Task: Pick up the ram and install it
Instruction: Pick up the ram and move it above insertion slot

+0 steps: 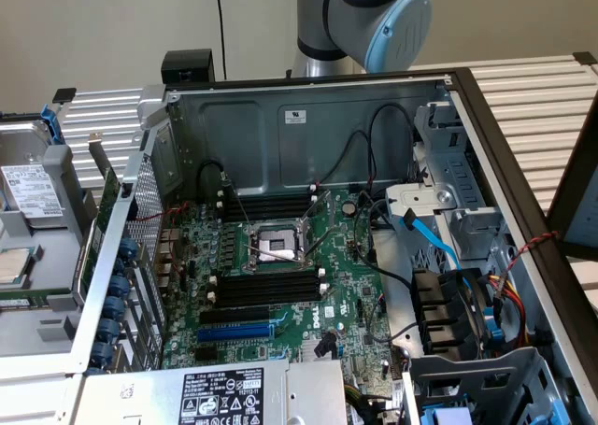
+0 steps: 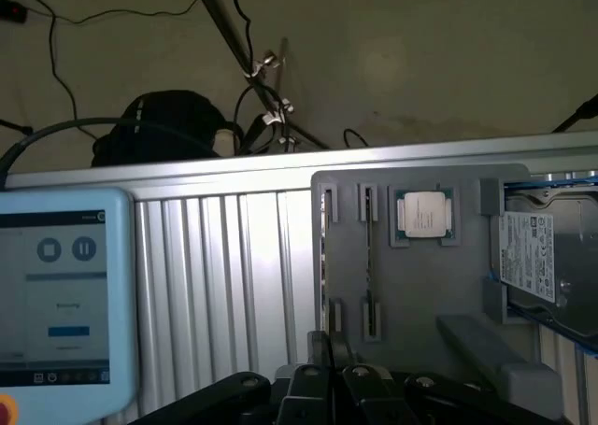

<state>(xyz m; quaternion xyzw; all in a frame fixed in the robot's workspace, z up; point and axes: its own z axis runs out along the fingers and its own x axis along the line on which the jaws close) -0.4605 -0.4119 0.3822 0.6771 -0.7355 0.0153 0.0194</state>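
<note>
We're at the pick-up step: the ram [image 2: 368,257] stands on edge in a groove of the grey tray [image 2: 420,294], just beside the processor chip [image 2: 422,212]. The hand [image 2: 332,355] hovers apart from it, holding nothing; whether it's apart or together we cannot tell. The black memory slots [image 1: 266,290], mid-frame in the exterior view, look empty. By our reckoning, the grasp calls for lining up squarely on that thin edge.

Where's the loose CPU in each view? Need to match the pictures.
Exterior view: the CPU sits at the far left edge, on the gray tray, next to the hard drive.
Wrist view: the CPU lies in a square pocket of the gray tray, beside the hard drive.
Shared landmark: the hard drive's white label.
</note>
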